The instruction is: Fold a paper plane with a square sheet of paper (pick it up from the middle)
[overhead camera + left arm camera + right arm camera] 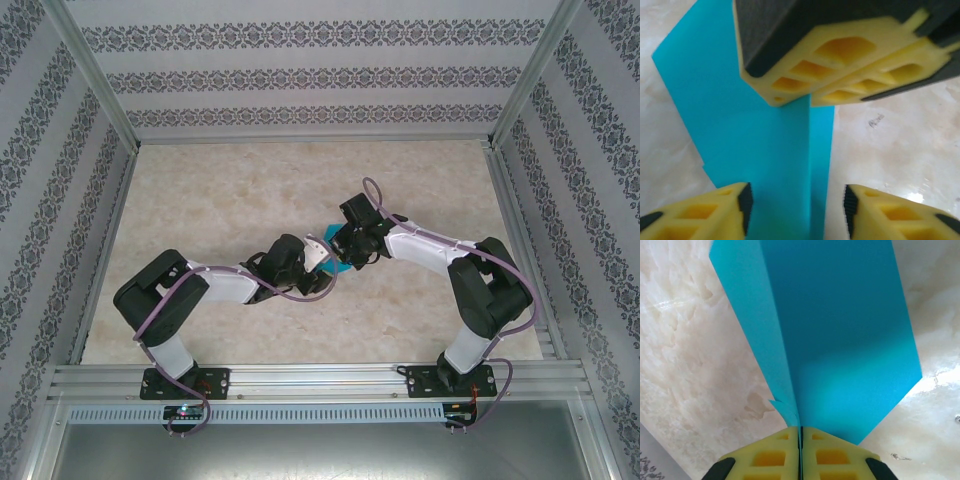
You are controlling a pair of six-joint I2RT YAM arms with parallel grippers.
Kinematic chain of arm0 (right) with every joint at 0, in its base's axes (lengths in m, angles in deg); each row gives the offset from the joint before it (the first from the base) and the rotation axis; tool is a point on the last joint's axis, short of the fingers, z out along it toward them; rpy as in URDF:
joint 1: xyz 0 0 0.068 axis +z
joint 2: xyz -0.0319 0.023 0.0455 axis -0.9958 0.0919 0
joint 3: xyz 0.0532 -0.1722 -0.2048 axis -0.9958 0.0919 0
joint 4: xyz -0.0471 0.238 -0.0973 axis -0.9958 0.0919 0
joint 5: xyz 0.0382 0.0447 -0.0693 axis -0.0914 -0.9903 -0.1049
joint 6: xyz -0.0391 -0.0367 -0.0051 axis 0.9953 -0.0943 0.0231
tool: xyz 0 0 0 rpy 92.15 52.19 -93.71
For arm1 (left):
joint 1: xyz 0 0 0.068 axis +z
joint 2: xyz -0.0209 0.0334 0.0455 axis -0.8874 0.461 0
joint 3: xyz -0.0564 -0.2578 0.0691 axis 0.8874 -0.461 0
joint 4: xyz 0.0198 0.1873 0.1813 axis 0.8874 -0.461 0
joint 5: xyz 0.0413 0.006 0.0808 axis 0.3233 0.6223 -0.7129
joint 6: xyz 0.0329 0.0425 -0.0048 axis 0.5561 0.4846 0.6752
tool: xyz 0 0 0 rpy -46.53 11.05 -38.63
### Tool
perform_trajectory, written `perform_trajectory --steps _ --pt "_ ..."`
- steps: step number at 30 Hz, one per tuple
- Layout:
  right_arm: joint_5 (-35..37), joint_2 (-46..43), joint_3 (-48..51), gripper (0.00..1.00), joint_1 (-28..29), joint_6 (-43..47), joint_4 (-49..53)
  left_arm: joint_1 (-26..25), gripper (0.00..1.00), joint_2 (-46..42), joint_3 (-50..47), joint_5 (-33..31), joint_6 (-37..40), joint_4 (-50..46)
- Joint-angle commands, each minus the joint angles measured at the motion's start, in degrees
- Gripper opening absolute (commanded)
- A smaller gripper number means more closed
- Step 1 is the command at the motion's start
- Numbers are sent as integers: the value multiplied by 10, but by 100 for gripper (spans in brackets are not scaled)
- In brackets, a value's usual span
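The sheet of paper (840,340) is found above the middle of the desk (220,200), folded double along one crease. It is pinched at that crease by the right hand (800,432), whose fingers (770,455) are pressed together. The left hand (796,202) is spread, one finger set to each side of the sheet; contact there cannot be confirmed.

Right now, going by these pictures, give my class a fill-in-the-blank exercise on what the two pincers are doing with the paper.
1. The right pincer is ____ on the paper.
2. The left pincer stands ____ around the paper, not gripping it.
3. The paper's colour is ____.
Missing words: shut; open; blue.
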Motion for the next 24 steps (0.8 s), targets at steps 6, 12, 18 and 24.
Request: perform_trajectory --steps 6,12,18,24 --pt "-33 16 -18 25 -10 -11 22 -8 30 3 -10 -19 31 68" --pt "-42 15 -18 26 -19 -4 28 -8 24 10 -13 -14 37 64" --pt "-54 9 -18 25 -26 5 35 -8 22 13 -15 -2 38 63" --pt "-63 8 -18 9 -29 7 38 -7 34 23 -9 8 32 73"
